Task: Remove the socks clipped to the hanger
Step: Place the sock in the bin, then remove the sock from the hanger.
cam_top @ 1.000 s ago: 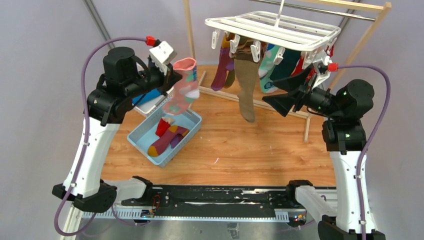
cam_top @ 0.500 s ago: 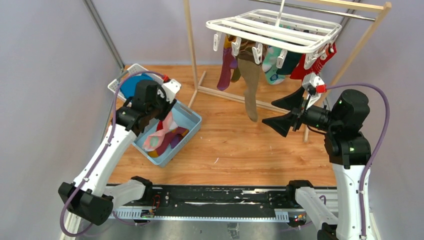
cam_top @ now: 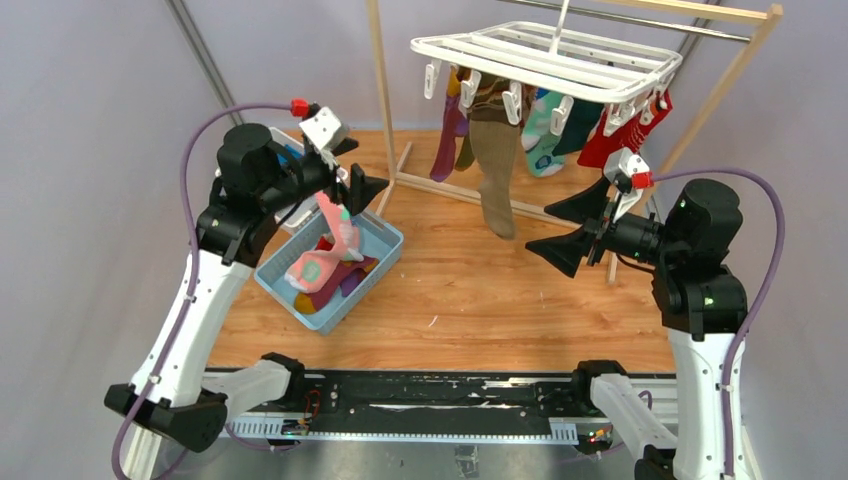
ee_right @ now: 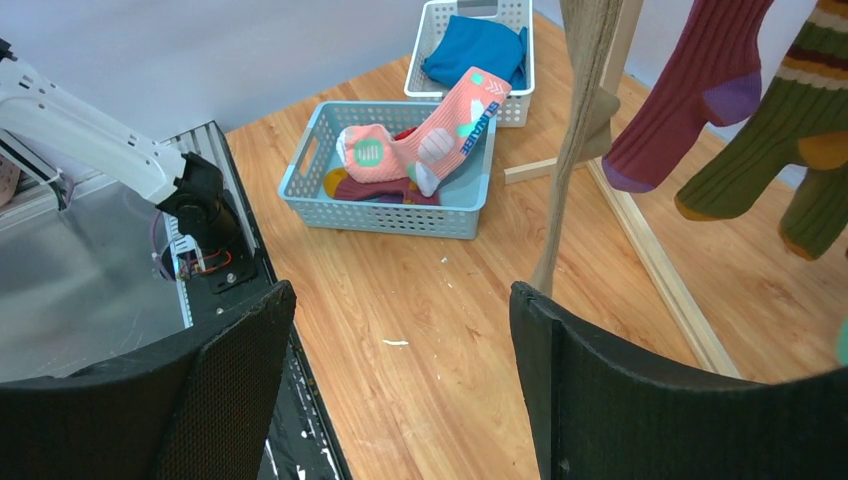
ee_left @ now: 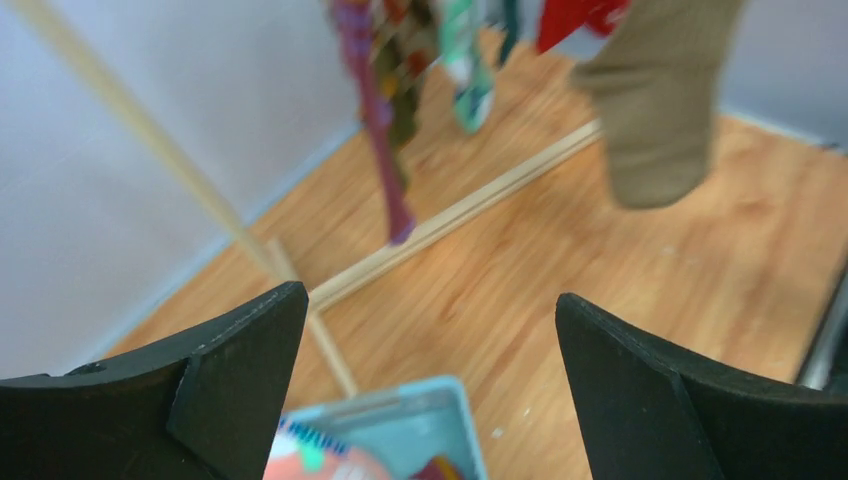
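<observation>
The white hanger (cam_top: 545, 60) hangs at the top, with a purple sock (cam_top: 445, 140), a brown sock (cam_top: 497, 170), teal socks (cam_top: 545, 135) and red socks (cam_top: 615, 135) clipped under it. My left gripper (cam_top: 365, 168) is open above the light blue basket (cam_top: 385, 262), with nothing between its fingers (ee_left: 200, 390). A pink patterned sock (cam_top: 330, 240) lies half upright in that basket on other socks. My right gripper (cam_top: 540, 230) is open and empty, low and to the right of the brown sock (ee_right: 575, 150).
A wooden rack (cam_top: 380, 90) with floor rails carries the hanger. A white basket (ee_right: 525, 60) with a blue cloth (ee_right: 475, 45) stands behind the light blue basket (ee_right: 300, 185). The black base rail (cam_top: 420, 395) runs along the near edge.
My left gripper came down over the light blue basket, opened and let go of the pink sock, then rose. The sock now rests in the basket. My right gripper dropped below the hanger.
</observation>
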Controlling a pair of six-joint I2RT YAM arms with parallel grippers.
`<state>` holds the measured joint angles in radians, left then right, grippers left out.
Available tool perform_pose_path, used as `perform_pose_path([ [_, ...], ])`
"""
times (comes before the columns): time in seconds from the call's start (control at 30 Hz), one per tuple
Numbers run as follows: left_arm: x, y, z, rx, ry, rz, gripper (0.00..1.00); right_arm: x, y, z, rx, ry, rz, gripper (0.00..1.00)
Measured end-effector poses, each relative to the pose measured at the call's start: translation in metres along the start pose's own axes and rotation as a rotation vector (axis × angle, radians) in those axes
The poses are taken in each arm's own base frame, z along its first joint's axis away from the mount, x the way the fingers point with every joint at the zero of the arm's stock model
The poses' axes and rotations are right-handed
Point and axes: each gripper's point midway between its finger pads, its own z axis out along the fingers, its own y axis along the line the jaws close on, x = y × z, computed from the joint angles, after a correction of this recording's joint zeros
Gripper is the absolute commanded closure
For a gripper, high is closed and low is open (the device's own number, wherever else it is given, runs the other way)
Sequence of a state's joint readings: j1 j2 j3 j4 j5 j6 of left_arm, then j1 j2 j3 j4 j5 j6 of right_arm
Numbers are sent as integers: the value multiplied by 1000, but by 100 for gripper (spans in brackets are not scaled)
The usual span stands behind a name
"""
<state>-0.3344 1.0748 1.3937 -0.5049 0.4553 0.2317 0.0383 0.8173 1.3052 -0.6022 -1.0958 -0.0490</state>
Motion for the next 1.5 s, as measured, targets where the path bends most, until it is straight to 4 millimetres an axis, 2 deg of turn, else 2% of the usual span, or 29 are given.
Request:
perform_pose_path([
  [0.13,-39,-24,24,179,-148,-94,3,-5,3,-1,0,-10,-12,22],
  [0.27,-56,-59,56,339,-181,-131,6,-7,3,-2,-1,-16,-14,23],
  [0.37,-66,-81,73,414,-187,-137,7,-8,3,-1,0,-19,-12,23],
  [0.57,-83,-88,92,430,-240,-115,12,-9,2,-1,0,-22,-12,23],
  [0.8,-88,-104,121,521,-267,-128,35,-13,-2,2,1,-31,2,26],
  [0.97,-88,-122,136,601,-259,-161,56,-26,-7,6,-1,-70,18,28],
  [1.17,-97,-132,134,652,-288,-188,77,-52,-9,16,-26,-143,28,31],
  [1.33,-96,-136,133,673,-295,-221,95,-66,-20,24,3,-188,31,31],
  [1.5,-93,-140,133,693,-289,-252,100,-81,-30,28,20,-241,28,31],
])
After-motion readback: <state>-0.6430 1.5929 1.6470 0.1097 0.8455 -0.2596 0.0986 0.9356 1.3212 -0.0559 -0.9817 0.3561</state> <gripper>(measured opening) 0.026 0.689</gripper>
